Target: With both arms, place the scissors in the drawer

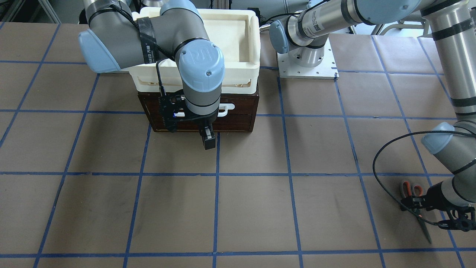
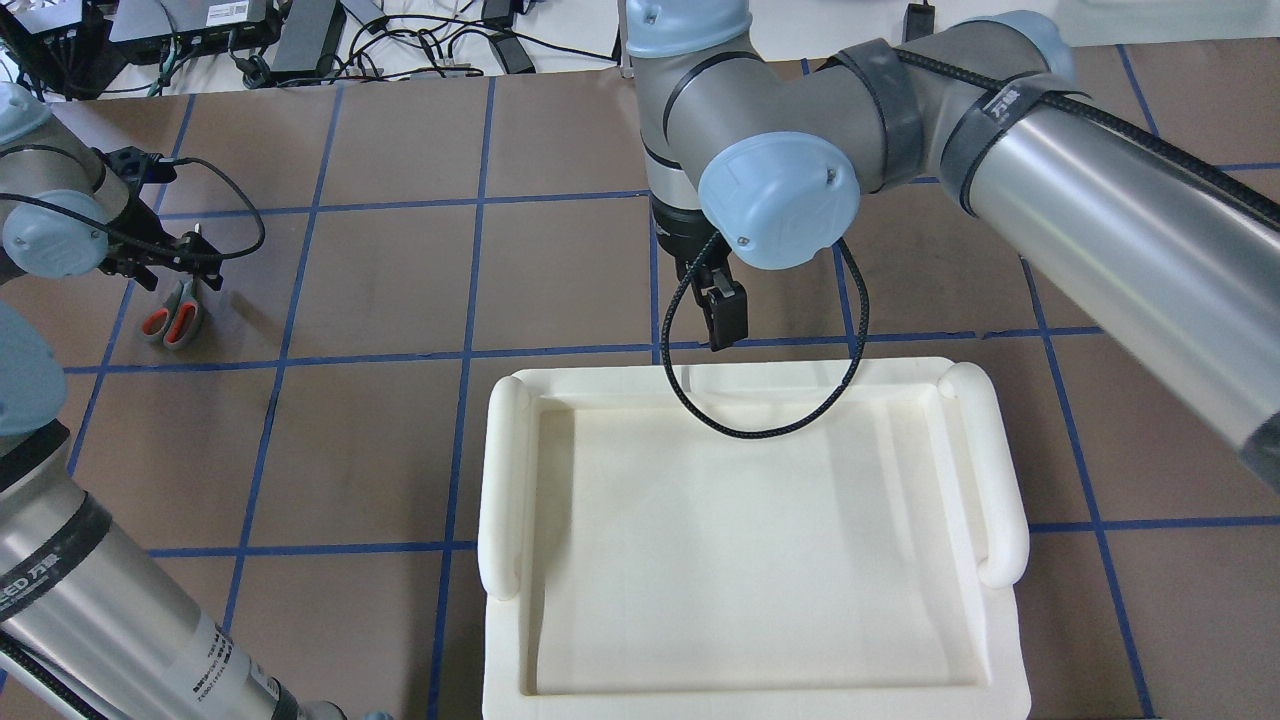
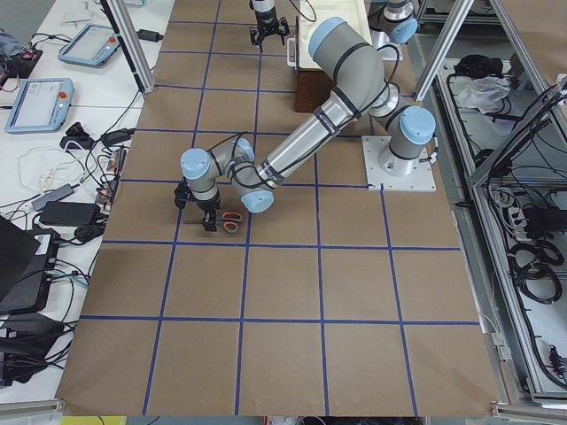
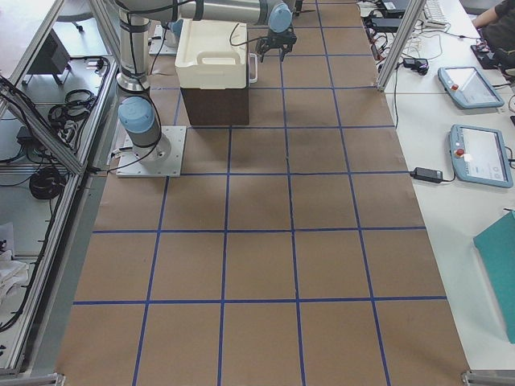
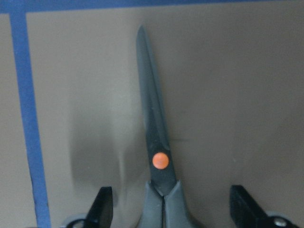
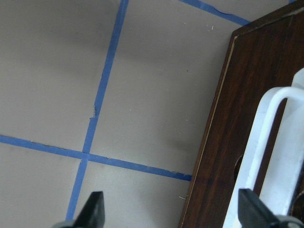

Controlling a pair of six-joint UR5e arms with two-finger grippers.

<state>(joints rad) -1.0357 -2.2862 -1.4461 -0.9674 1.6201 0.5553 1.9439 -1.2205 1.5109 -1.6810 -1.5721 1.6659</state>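
The near right arm [image 4: 229,10] reaches across the white tray [image 4: 211,48] that sits on the dark brown drawer [image 4: 214,104]. The right gripper [image 4: 278,55] points down, fingers spread. The drawer's white handle [image 4: 253,69] is just beside the fingers, toward the robot. Below them lies the brown table [image 4: 322,201], crossed by blue tape lines [image 4: 291,225].

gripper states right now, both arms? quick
Left gripper: open, straddling the scissors, not closed on them.
Right gripper: open, empty, by the white handle of the drawer.
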